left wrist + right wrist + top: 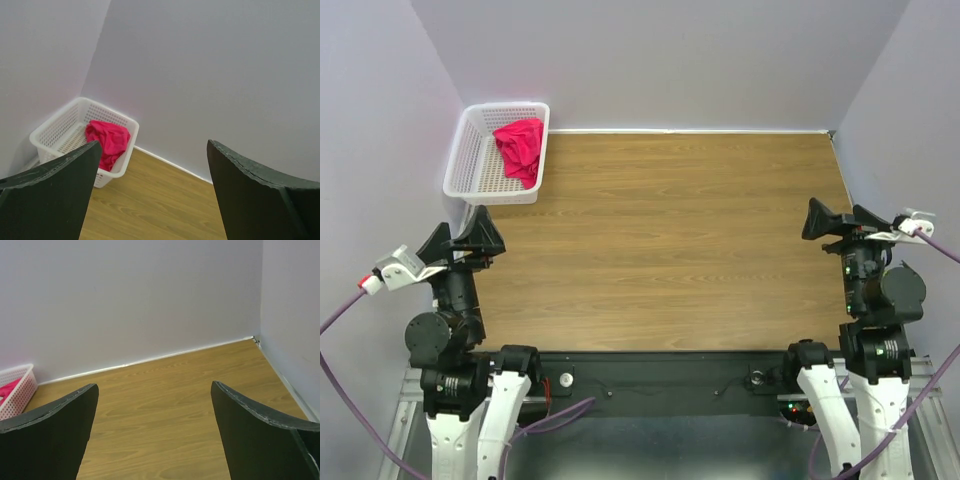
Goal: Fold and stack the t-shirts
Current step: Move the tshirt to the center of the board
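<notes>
Top external, t-shirt (pixel 520 148) bunched in white basket (pixel 470 172), near left tool (pixel 462 238), well apart from right tool (pixel 840 222), both spread wide.

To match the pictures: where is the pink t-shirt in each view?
Top external: t-shirt at upper left, inside the basket.
Left wrist: lower left, in the basket.
Right wrist: a pink sliver at the far left edge.
Shared landmark: the white basket.

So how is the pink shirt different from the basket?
The shirt is pink crumpled cloth; the basket is white mesh. The shirt lies inside; the basket holds it. The basket is bigger than the shirt. Both sit at the far left corner of the table.
</notes>
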Motion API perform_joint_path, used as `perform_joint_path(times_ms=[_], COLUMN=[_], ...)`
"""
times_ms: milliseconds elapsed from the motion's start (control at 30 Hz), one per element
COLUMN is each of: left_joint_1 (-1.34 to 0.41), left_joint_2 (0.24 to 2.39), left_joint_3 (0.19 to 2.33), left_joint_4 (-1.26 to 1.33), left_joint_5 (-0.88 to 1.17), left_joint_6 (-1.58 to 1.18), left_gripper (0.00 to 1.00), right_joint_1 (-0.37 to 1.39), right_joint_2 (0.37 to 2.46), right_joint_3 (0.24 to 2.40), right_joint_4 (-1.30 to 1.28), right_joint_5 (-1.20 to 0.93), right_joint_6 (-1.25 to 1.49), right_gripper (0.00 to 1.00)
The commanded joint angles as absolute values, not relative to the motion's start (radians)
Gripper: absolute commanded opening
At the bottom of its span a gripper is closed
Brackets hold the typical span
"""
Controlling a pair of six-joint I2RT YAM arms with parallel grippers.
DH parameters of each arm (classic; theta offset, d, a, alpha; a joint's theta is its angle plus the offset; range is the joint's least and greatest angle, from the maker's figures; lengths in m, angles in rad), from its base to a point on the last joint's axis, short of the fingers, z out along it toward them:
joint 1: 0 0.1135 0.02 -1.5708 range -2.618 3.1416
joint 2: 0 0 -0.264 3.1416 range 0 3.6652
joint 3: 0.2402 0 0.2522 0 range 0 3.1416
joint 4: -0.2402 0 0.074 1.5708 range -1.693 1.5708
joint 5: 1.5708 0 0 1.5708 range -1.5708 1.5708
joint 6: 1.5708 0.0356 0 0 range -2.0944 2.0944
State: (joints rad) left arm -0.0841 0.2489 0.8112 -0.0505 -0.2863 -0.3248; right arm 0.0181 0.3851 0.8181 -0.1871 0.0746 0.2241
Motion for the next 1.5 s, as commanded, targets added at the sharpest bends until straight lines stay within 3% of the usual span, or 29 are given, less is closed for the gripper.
perform_joint_path(times_ms=[0,167,400,667,1100,1467], left_joint_1=[-0.084,-0.084,-0.084,-0.068,0.101,0.144], left_joint_2=[0.285,0.402,0.741,1.261,2.005,2.353], left_joint_3=[0.789,0.798,0.894,1.239,1.802,2.072], left_joint_4=[-0.017,-0.02,-0.021,-0.057,-0.178,-0.183], left_joint_5=[-0.279,-0.279,-0.262,-0.259,-0.134,-0.041], left_joint_6=[-0.336,-0.327,-0.416,-0.371,-0.365,-0.426], left_gripper=[0.98,0.98,0.99,0.99,0.97,0.79], right_joint_1=[0.012,0.014,0.025,0.058,0.064,0.064], right_joint_2=[0.362,0.393,0.408,0.4,0.494,0.618], right_joint_3=[0.79,0.753,0.669,0.606,0.615,0.644], right_joint_4=[-0.169,-0.173,-0.181,-0.179,-0.181,-0.183], right_joint_5=[0.077,0.06,0.018,-0.021,-0.1,-0.173], right_joint_6=[0.25,0.285,0.325,0.386,0.402,0.393], right_gripper=[1.0,1.0,1.0,1.0,1.0,1.0])
